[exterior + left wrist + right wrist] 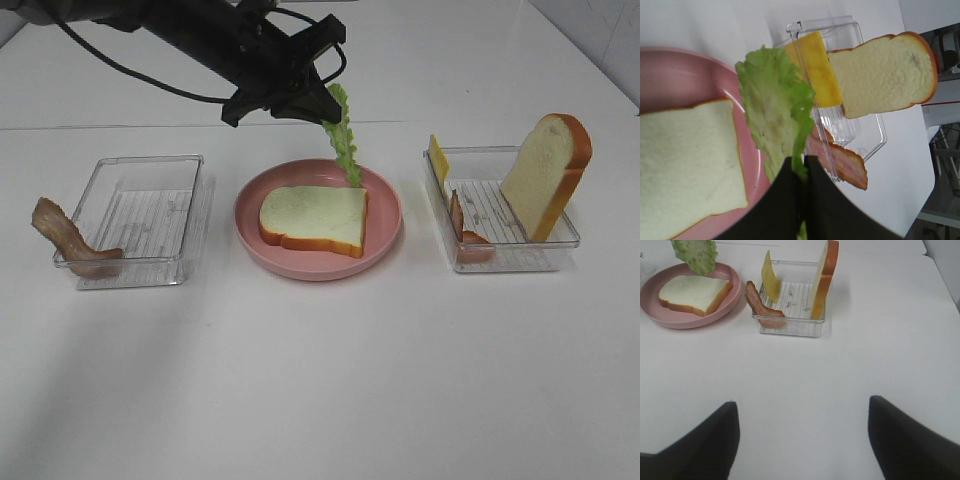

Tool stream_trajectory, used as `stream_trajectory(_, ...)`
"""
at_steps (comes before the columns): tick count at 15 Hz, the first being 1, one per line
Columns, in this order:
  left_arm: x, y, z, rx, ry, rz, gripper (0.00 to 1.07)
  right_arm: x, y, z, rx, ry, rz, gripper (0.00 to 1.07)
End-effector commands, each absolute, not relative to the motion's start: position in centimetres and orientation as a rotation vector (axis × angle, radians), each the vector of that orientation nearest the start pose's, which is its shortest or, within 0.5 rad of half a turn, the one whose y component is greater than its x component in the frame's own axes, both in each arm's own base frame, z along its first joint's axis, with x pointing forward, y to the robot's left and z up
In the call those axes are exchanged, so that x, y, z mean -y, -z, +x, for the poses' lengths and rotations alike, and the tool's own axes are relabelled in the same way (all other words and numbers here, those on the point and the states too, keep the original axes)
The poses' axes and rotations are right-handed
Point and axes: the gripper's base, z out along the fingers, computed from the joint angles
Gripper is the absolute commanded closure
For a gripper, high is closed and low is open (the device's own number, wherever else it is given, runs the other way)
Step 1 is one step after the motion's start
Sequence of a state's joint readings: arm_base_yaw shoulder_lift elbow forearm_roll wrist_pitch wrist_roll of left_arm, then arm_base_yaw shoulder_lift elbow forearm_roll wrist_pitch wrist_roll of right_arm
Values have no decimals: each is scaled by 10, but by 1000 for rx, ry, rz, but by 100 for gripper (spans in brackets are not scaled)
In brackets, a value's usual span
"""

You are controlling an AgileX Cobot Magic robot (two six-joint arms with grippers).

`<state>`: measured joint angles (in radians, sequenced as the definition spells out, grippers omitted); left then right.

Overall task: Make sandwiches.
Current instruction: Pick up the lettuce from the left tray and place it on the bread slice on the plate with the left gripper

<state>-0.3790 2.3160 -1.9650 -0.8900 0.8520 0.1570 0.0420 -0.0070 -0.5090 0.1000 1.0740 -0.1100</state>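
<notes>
A white bread slice with an orange-brown crust lies flat on the round pink plate. My left gripper is shut on the top of a green lettuce leaf, which hangs over the plate's far rim beside the bread. In the left wrist view the lettuce leaf dangles from the closed fingers. The right clear tray holds a second bread slice standing on edge, a yellow cheese square and a bacon strip. My right gripper is open, well above bare table, apart from everything.
A left clear tray has a bacon strip draped over its outer corner. The white table runs wide in front of the plate and trays. The left arm and its cable reach in from the upper left.
</notes>
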Motion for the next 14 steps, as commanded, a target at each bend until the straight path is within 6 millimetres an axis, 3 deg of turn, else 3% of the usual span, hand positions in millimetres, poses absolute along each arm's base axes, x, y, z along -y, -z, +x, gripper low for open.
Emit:
stream_trajectory(1, 246, -188, 458, -2602, 1200, 77, 107, -8, -279, -9, -2011, -68, -157, 39)
stream_trajectory(7, 248, -155, 452, -2736, 1211, 153, 107, -8, -279, -9, -2011, -68, -157, 39)
stream_trajectory(13, 239, -162, 452, -2742, 1041, 254, 107, -8, -279, -9, -2011, -68, -157, 39)
stream_trajectory(14, 236, -168, 453, -2726, 991, 279, 96, -8, -279, -9, -2011, -68, -157, 39)
